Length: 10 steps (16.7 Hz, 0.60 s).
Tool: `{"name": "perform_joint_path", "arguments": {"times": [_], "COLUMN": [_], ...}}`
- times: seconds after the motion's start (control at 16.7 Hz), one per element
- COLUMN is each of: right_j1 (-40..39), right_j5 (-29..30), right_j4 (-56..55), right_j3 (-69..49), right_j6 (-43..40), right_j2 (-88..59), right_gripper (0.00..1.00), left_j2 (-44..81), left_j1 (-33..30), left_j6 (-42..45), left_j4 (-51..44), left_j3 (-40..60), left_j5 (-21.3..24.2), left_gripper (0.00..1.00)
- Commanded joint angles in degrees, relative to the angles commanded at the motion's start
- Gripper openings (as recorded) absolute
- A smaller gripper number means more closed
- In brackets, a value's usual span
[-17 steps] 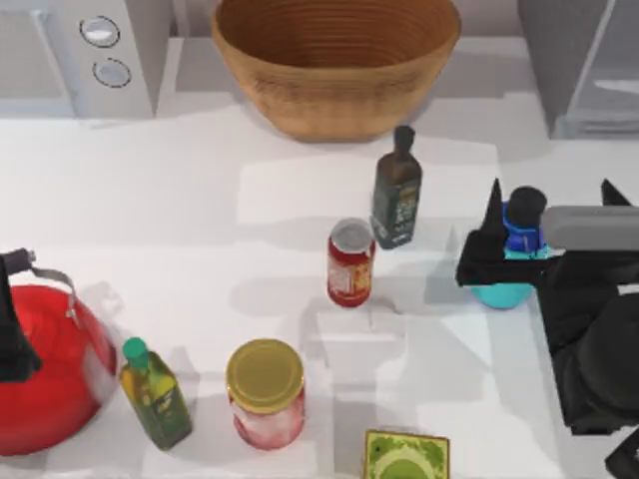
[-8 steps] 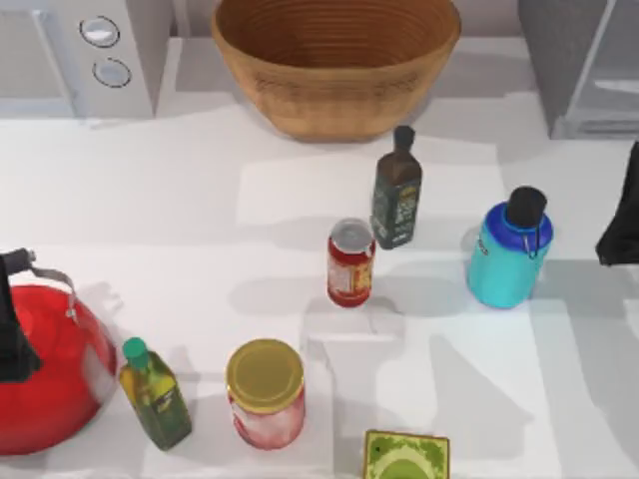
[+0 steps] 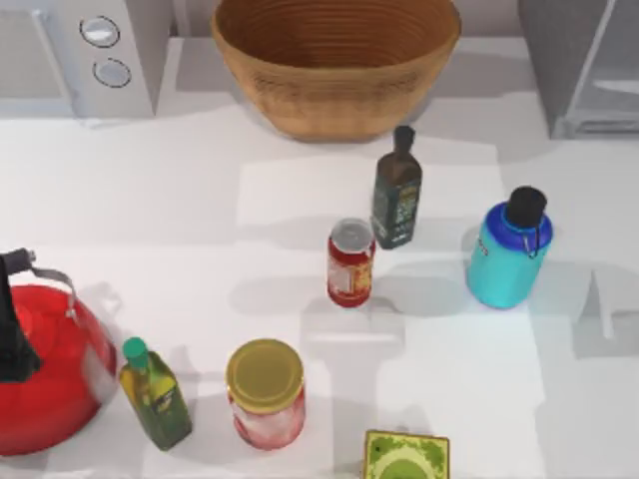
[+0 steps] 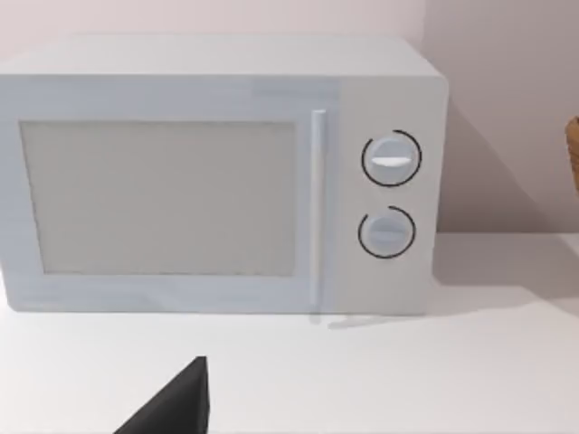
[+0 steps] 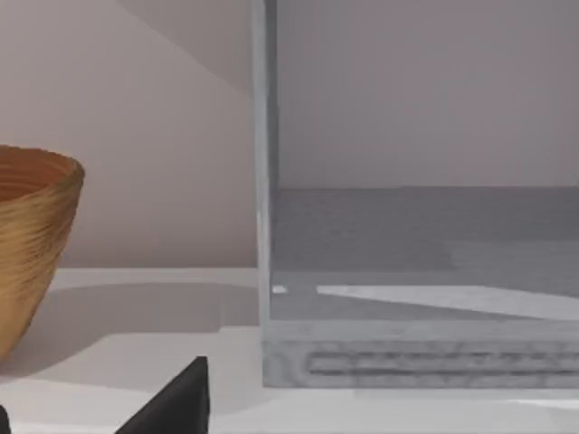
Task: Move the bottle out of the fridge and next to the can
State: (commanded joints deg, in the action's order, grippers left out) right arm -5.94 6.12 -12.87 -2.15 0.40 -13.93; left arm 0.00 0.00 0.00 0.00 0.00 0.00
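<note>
1. The bottle (image 3: 506, 257) stands upright on the white table (image 3: 200, 200), right of centre in the top view, its long axis vertical and its black cap up, appearing to lean toward the far right; nothing grips it.
2. The can (image 3: 350, 262) stands upright to its left, near but apart, silver top up.
3. A dark green glass bottle (image 3: 396, 193) stands behind the gap between them, closer to the can.
4. The fridge (image 3: 584, 65) sits at the far right corner; the right wrist view looks into its open grey interior (image 5: 416, 271).
5. A woven basket (image 3: 336, 62) is at the far centre and a white microwave (image 4: 217, 172) at the far left.
6. A black fingertip shows in each wrist view; whether either gripper is open or closed cannot be told.
</note>
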Motion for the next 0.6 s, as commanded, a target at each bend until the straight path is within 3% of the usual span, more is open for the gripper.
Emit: {"name": "perform_joint_path", "arguments": {"times": [0.3,0.6], "right_j1": [5.49,5.94], "right_j5": [-5.67,-6.12], "right_j4": [11.95,12.87], "right_j3": [2.01,2.15], "right_j6": [-0.36,-0.4], "right_j2": [12.98,13.93], "right_gripper": [1.0,1.0], "left_j2": [0.0,0.0], "left_j1": [0.0,0.0], "left_j6": [0.0,0.0], "left_j4": [0.0,0.0], "left_j3": [0.0,0.0], "left_j5": [0.0,0.0], "left_gripper": [1.0,1.0]}}
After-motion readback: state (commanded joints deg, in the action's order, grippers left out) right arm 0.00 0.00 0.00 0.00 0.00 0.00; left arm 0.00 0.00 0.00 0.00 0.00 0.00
